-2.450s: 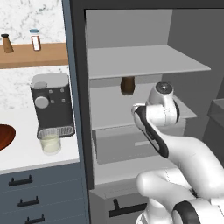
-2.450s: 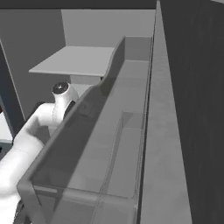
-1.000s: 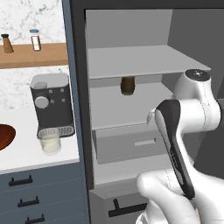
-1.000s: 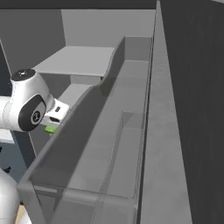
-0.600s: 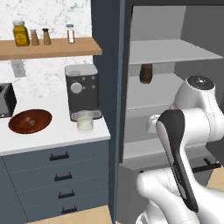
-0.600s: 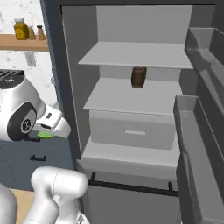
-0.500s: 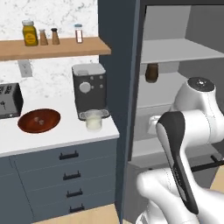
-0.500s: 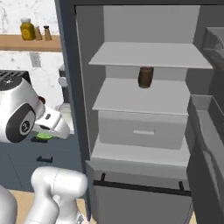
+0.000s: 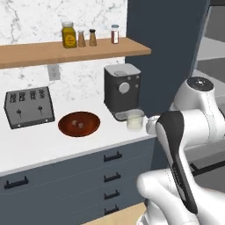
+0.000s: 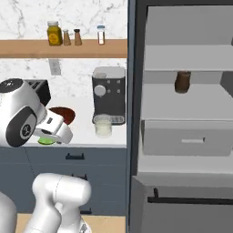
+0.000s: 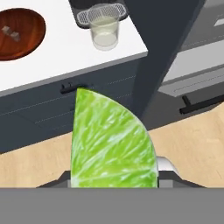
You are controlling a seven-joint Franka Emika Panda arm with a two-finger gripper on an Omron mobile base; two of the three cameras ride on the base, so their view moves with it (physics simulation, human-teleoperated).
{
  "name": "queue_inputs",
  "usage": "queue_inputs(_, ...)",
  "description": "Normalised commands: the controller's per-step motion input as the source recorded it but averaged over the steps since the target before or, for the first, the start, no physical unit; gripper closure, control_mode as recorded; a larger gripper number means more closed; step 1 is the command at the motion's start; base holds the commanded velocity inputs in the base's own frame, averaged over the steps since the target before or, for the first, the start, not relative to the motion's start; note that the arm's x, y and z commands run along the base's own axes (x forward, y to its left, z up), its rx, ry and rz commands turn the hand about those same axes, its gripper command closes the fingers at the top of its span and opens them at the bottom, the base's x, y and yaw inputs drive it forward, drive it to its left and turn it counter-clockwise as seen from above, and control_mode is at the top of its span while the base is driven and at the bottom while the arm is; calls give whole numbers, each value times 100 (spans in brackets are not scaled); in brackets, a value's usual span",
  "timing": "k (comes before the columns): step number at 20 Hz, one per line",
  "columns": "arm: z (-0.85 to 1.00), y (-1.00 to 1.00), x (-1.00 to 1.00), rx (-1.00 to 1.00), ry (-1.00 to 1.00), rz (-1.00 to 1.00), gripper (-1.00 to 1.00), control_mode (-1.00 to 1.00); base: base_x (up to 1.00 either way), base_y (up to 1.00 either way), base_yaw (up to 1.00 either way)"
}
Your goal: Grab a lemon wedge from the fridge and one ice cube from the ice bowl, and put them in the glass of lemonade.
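Observation:
My gripper (image 10: 47,139) is shut on the lemon wedge (image 10: 45,141), a small green wedge held out in front of the counter drawers. In the hand view the lemon wedge (image 11: 111,140) is large and close, its cut face toward the camera. The glass of lemonade (image 10: 103,126) stands on the counter in front of the coffee machine, up and right of the gripper, and shows as the glass (image 9: 135,119) and the glass (image 11: 104,33). The wooden ice bowl (image 9: 79,124) lies left of the glass with ice cubes (image 11: 9,30) in it. The fridge (image 10: 182,109) stands open.
A coffee machine (image 9: 122,90) stands behind the glass and a toaster (image 9: 28,107) at the counter's left. A wall shelf (image 9: 66,50) carries jars and shakers. A brown jar (image 10: 182,82) stands on a fridge shelf above a drawer (image 10: 182,136). Counter drawers (image 11: 87,100) lie below the hand.
The arm has come out of the fridge with the wedge still gripped. The base has driven back and left, so both base views have shifted from the fridge interior to the counter.

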Motion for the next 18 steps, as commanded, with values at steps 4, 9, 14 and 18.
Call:
queue_inputs(4,0,0,0,0,0,0,100,100,22,93,-3)
queue_inputs(9,0,0,0,0,0,0,100,100,71,22,0)
queue_inputs(14,0,0,0,0,0,0,100,100,58,-17,0)
queue_inputs(18,0,0,0,0,0,0,100,100,51,-35,0)
